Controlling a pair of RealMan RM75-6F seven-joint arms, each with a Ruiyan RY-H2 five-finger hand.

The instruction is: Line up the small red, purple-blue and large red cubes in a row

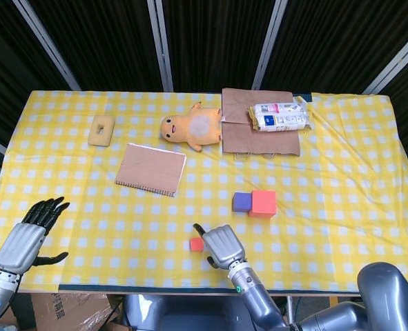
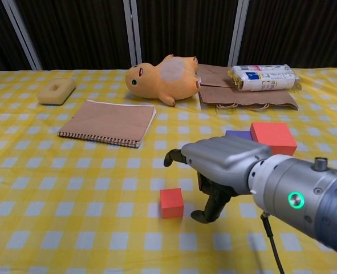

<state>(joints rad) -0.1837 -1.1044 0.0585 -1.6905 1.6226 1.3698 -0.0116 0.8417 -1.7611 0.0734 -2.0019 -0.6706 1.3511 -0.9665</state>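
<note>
1. The step in hand looks like the reach for the small red cube. It sits alone on the yellow checked tablecloth, near the front edge and well apart from the other two cubes.
2. The right hand hovers just beside that cube, on its right. Its fingers are apart and curved downward, and it holds nothing. Whether a fingertip touches the cube, I cannot tell.
3. The left hand hovers over the table's left front corner, fingers spread, holding nothing.
4. The purple-blue cube and the large red cube stand side by side, touching or very nearly so, further back on the cloth. That part of the row seems done.
5. The next move, as I judge it, calls for the right hand to close on the small cube, lift it, and set it to the left of the purple-blue cube, in line with the pair. The cube is small against the hand, so it could easily be nudged away.
6. The count: three cubes, two red and one purple-blue.
7. Other things, one of each: a yellow plush toy, a brown notebook, a tan sponge, a sheet of brown paper, and a white packet lying on that paper.
</note>
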